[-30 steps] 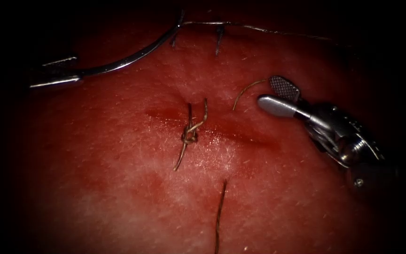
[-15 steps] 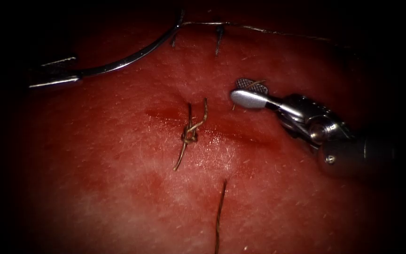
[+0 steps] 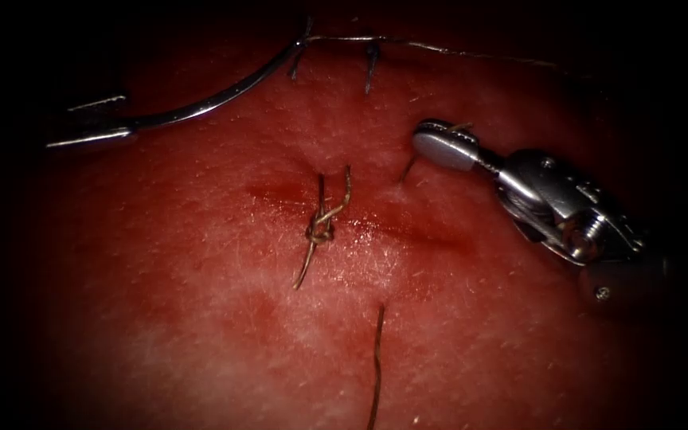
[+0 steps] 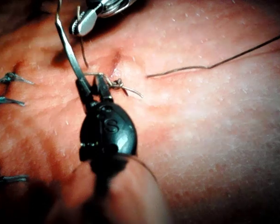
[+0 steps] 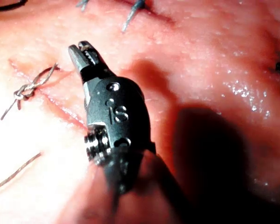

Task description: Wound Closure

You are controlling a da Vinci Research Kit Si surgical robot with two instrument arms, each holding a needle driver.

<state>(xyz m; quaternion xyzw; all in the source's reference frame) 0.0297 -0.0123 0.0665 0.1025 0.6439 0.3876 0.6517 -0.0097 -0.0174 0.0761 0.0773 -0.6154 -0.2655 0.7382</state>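
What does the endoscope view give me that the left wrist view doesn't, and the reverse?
Endoscope view adds the needle's whole curve, clear of the tissue, with its thread trailing right. Left wrist view adds the left end effector open, with the needle at one jaw near one end. Both show the knot on the cut and the right end effector shut on a short thread end.

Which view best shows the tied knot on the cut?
The endoscope view: the knot sits unobstructed on the cut, both tails visible. In the left wrist view the left tool partly hides it; the right wrist view shows it small, off to one side.
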